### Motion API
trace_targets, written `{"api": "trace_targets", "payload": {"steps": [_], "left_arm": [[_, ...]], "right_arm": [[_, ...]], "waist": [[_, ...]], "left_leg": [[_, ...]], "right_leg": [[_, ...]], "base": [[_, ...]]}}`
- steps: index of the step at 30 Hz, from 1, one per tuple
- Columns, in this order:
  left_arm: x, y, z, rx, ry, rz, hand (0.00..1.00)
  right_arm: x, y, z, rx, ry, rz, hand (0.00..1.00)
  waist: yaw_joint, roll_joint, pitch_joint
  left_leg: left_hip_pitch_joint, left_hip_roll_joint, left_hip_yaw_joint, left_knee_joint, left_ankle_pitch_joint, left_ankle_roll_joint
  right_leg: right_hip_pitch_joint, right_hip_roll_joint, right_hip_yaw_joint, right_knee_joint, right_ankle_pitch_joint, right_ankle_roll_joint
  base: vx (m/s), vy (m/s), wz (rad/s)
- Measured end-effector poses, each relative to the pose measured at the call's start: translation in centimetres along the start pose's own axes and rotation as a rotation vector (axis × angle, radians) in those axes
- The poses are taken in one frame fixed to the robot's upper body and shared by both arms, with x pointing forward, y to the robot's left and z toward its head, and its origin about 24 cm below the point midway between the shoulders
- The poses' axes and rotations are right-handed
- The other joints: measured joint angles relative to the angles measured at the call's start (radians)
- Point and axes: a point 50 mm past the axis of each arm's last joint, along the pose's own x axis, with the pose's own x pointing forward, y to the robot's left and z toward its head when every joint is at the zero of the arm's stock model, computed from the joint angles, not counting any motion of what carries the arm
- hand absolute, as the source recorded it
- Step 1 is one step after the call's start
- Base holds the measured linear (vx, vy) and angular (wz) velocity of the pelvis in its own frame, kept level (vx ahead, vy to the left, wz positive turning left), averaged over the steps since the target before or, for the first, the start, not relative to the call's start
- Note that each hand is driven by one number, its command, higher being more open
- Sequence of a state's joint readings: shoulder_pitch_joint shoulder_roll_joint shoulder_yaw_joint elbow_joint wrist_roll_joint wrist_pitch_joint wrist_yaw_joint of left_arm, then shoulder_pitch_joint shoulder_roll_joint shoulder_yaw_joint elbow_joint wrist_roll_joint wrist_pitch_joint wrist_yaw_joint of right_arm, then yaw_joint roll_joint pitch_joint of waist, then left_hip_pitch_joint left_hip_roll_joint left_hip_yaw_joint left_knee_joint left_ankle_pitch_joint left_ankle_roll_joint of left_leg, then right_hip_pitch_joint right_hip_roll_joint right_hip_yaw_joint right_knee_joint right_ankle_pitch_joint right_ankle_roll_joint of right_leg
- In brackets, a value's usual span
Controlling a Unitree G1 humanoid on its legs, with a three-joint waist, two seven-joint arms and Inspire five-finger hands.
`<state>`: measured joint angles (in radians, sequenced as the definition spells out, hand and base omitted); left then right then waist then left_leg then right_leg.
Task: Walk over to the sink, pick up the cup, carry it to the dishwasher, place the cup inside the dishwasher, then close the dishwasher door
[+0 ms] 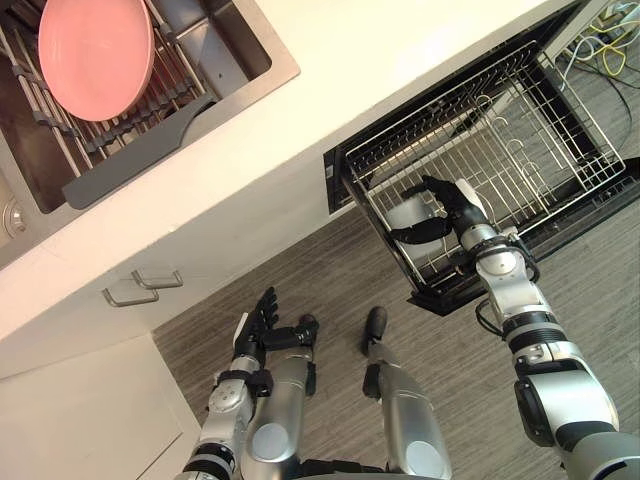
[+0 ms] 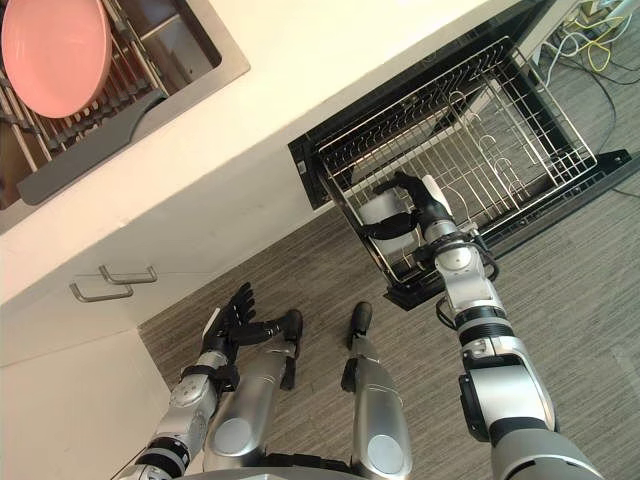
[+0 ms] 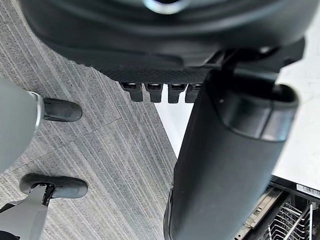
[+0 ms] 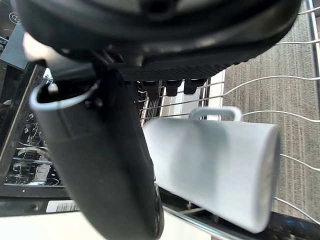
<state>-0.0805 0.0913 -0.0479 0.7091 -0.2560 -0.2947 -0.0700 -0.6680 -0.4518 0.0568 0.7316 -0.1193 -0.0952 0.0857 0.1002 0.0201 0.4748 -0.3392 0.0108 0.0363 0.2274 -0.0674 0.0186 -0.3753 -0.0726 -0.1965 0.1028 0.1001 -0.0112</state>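
- In the left eye view, your right hand [image 1: 462, 205] reached over the near corner of the pulled-out wire rack [image 1: 520, 140] of the dishwasher [image 1: 338, 180]. Its fingers and thumb were curled round the pale cup [image 1: 408, 215].
- The cup lay on its side, long axis roughly level and crosswise to your forearm. One end pointed toward the white cabinet front [image 1: 230, 230]. I couldn't tell whether it touched the wires.
- Your left hand [image 1: 262, 322] hung low over the grey floor [image 1: 330, 270], fingers straight and holding nothing.
- Up in the white counter [image 1: 340, 80], the sink [image 1: 265, 75] held a pink plate [image 1: 95, 50] resting in a grey drainer [image 1: 140, 160].
- In the right eye view you had the same grasp, with the dark thumb crossing the cup's lower side. Two metal handles [image 2: 110, 283] sat on the cabinet front below the counter.
- In the left wrist view, your fingers [image 3: 155, 92] showed in a straight row and the thumb [image 3: 225, 165] stood free, with nothing between them. The floor and a corner of the rack lay beyond.
- In the right wrist view, the cup sat between your thumb [image 4: 100, 165] and fingers [image 4: 172, 87], with its handle [image 4: 216, 113] turned toward the fingers.
- Its long axis ran across the palm and its flat end pointed away from the thumb. I couldn't tell whether that end was the mouth or the base. Rack wires ran behind it.
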Motion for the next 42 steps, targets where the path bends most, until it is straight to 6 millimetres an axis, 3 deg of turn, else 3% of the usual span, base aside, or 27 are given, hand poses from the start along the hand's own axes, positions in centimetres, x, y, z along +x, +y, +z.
{"api": "trace_targets", "payload": {"steps": [10,17,21,26,29,35,42], "left_arm": [[0.3,-0.4,0.3,-0.008,-0.011,-0.008,1.0],[0.3,-0.3,0.3,-0.007,-0.009,-0.002,1.0],[-0.1,0.6,-0.1,0.01,0.007,0.029,1.0],[-1.6,1.4,-2.4,0.012,0.097,0.067,1.0],[-3.3,2.0,-4.4,0.026,0.167,0.088,1.0],[-5.7,3.0,-6.8,0.05,0.265,0.133,1.0],[-8.5,3.4,-8.9,0.033,0.329,0.17,1.0]], "right_arm": [[-0.3,-0.2,0.0,0.045,-0.028,-0.06,1.0],[-2.7,-0.9,1.6,0.139,-0.185,-0.17,1.0],[-4.5,1.0,1.9,0.222,-0.243,-0.166,1.0],[-7.8,3.6,-0.3,0.292,-0.195,-0.171,1.0],[-10.0,4.2,-1.1,0.317,-0.191,-0.188,1.0],[-13.2,5.3,-1.9,0.377,-0.201,-0.21,1.0],[-16.4,7.3,-3.8,0.491,-0.118,-0.178,1.0]], "waist": [[-0.001,0.002,-0.001],[-0.01,-0.002,-0.004],[-0.03,-0.035,-0.027],[-0.043,-0.072,-0.085],[-0.055,-0.078,-0.119],[-0.073,-0.076,-0.191],[-0.083,-0.044,-0.265]], "left_leg": [[0.007,0.004,-0.004,-0.001,0.007,-0.008],[0.052,0.005,-0.003,-0.011,0.006,-0.009],[0.077,0.01,0.003,-0.014,0.002,-0.012],[0.134,0.016,0.02,-0.011,-0.019,-0.01],[0.167,0.02,0.029,-0.013,-0.034,-0.008],[0.238,0.024,0.037,-0.037,-0.05,-0.011],[0.336,0.02,0.032,-0.08,-0.054,-0.016]], "right_leg": [[-0.004,-0.006,-0.022,0.032,-0.027,-0.001],[0.035,-0.004,-0.023,0.031,-0.028,-0.001],[0.057,0.003,-0.017,0.029,-0.031,-0.003],[0.119,0.015,-0.004,0.007,-0.036,0.003],[0.161,0.022,0.004,-0.018,-0.035,0.004],[0.234,0.03,0.017,-0.054,-0.027,0.007],[0.332,0.027,0.008,-0.073,-0.043,0.018]], "base": [[0.0,0.0,0.0],[0.01,0.013,-0.01],[0.01,0.019,-0.06],[0.02,0.027,-0.1],[0.05,0.036,-0.11],[0.08,0.038,-0.06],[0.03,0.033,0.05]]}}
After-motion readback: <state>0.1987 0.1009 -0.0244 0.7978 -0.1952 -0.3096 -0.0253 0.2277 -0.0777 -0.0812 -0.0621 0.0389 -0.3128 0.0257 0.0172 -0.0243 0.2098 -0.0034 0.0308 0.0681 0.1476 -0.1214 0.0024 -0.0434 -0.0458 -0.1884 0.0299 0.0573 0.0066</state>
